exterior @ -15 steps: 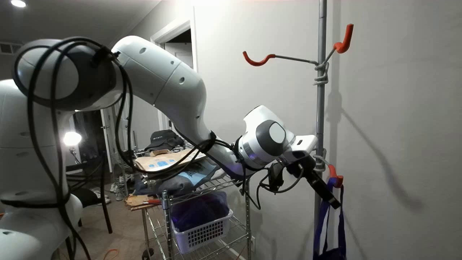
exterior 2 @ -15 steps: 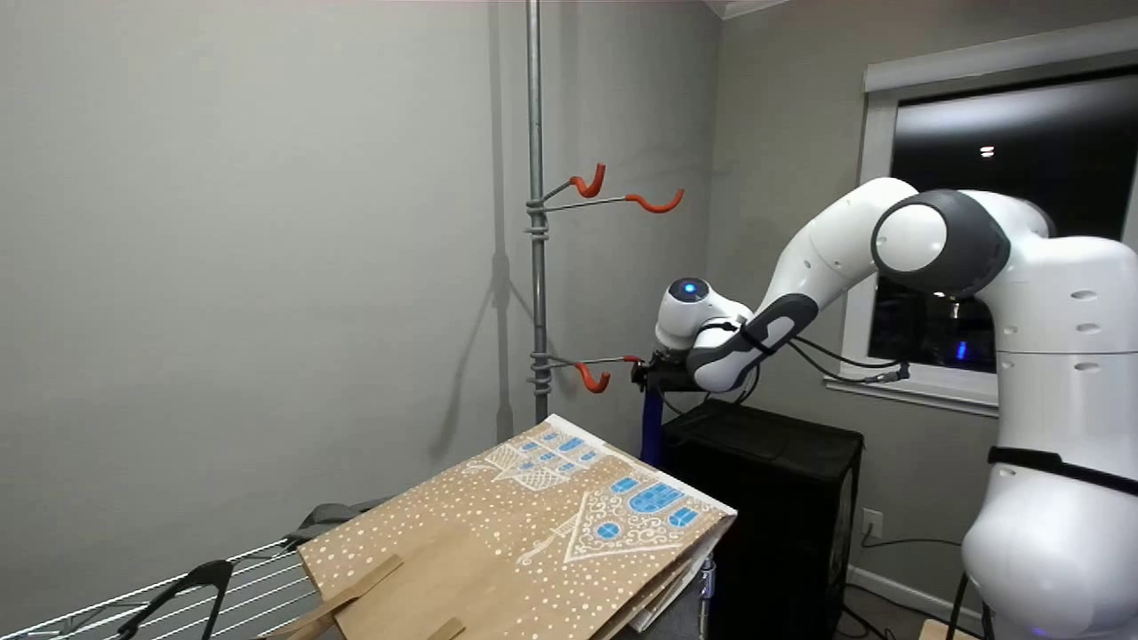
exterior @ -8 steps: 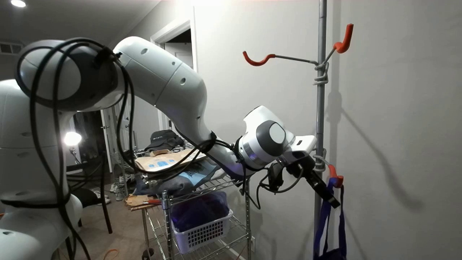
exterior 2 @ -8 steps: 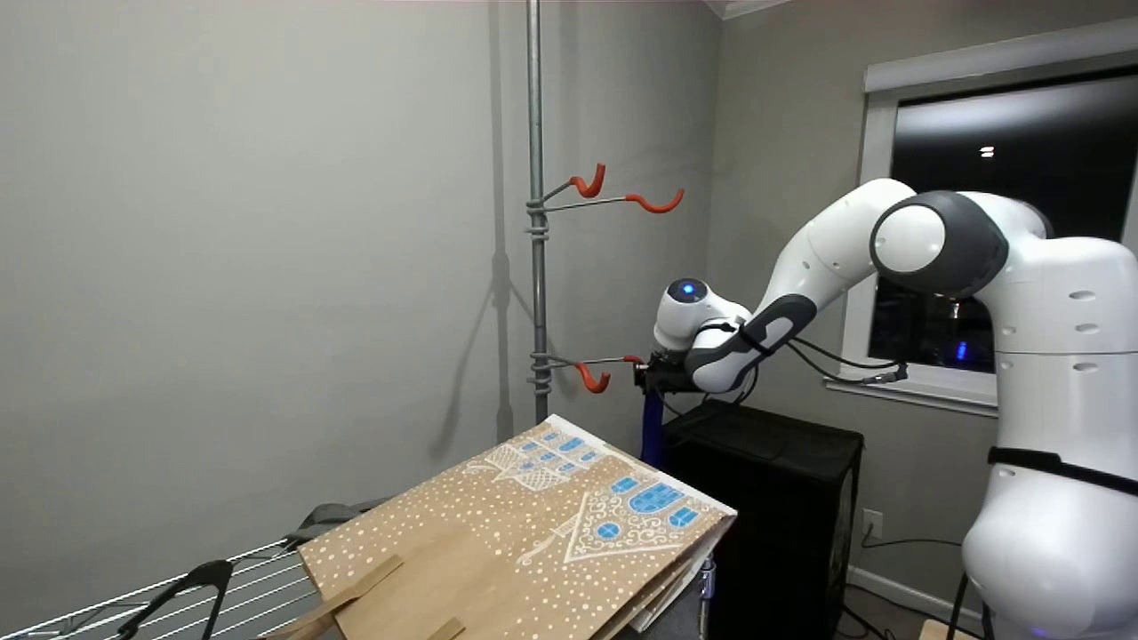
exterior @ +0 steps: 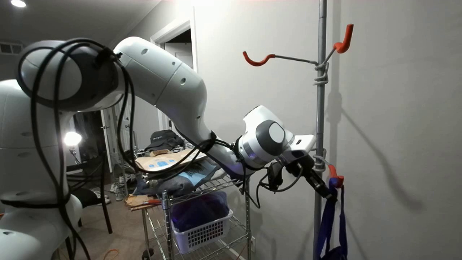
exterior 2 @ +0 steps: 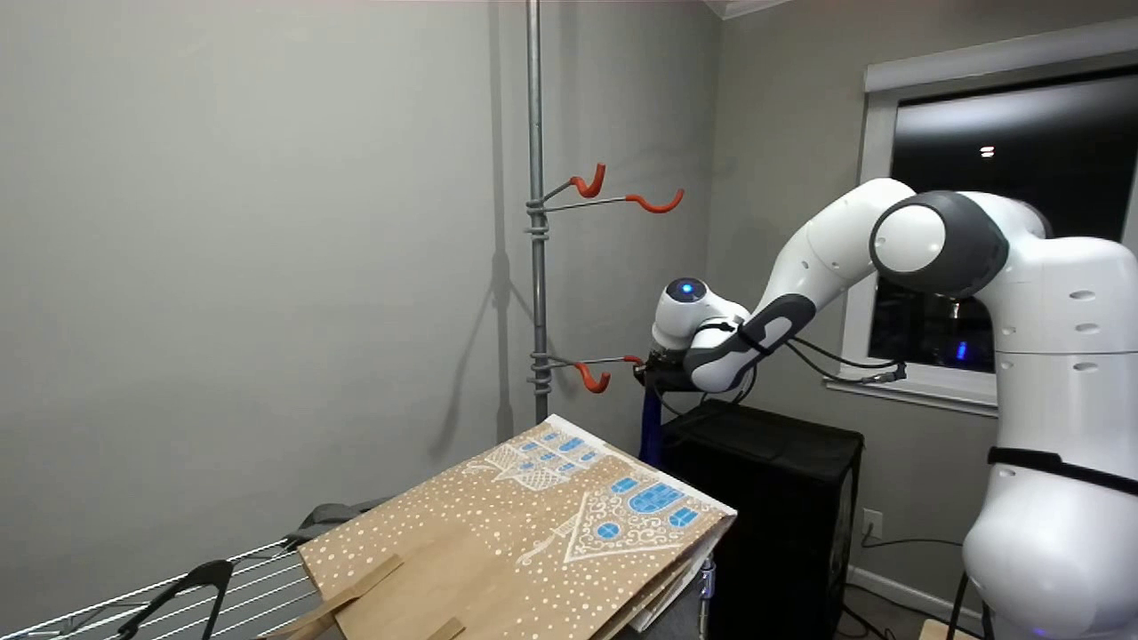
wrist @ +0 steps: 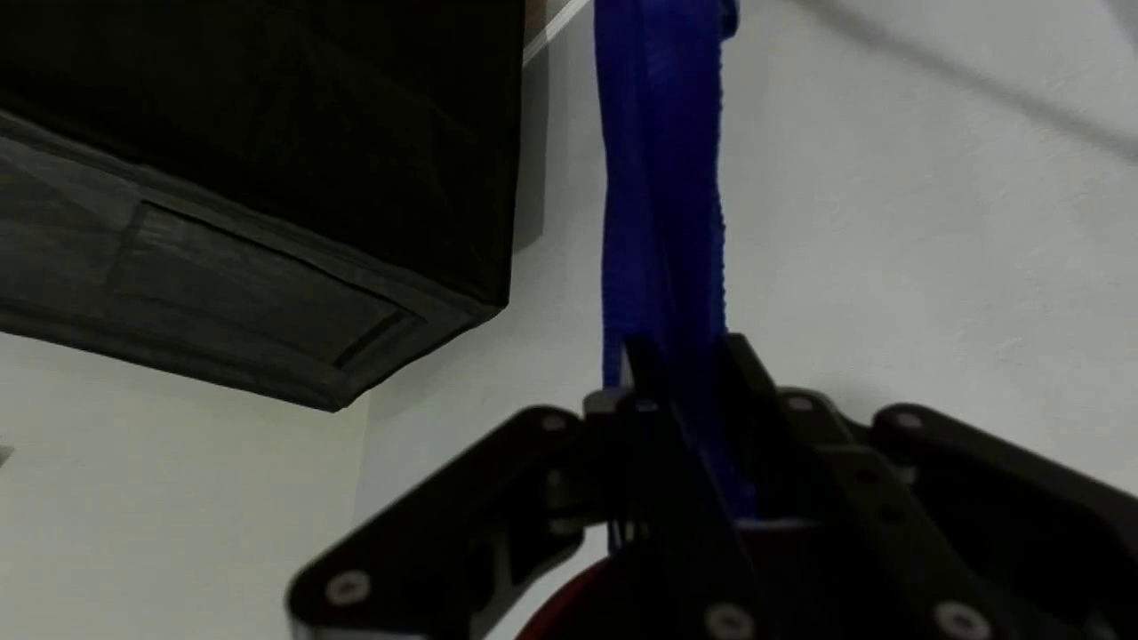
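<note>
Gripper (wrist: 690, 378) snaps narrow since moment ago, now pinching strap (wrist: 662, 178), which hangs looped over hook (exterior: 335, 176) just above. Calls for firm squeeze, strap kept central, no sideways tug against hook.

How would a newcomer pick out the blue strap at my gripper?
Find the tall grey pole before the pale wall. Follow it down to its lower, blue-draped red hook. The blue strap is the one in the gripper; the neighbouring strand hangs outside it.
</note>
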`<state>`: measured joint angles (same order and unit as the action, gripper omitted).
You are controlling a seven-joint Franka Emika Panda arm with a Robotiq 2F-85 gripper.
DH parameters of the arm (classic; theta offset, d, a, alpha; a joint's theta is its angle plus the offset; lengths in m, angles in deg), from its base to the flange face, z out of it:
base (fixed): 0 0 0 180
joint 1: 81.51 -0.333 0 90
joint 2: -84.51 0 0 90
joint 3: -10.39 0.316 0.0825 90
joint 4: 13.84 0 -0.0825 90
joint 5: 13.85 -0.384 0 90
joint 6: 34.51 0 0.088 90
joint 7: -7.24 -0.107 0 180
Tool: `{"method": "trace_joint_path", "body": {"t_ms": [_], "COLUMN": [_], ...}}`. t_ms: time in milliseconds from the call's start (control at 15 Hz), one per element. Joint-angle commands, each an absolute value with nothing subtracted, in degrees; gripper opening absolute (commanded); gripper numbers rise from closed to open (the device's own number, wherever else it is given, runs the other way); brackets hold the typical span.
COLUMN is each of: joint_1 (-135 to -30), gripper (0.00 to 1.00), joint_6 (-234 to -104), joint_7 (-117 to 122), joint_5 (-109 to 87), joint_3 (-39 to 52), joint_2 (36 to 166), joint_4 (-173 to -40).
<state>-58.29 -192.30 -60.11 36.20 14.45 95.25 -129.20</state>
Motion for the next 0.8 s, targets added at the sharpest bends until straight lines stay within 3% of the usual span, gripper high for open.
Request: {"method": "trace_joint_path", "body": {"t_ms": [0,733], "joint_1": [-58.3,-57.9], "gripper": [0.00,0.01], "joint_6": [-192.8,-191.0], "joint_7": [-60.8,-58.2], "joint_5": [36.2,31.3], "joint_3": [14.4,14.7], "joint_2": [95.3,86.0], "joint_4": [-128.7,-130.6]}}
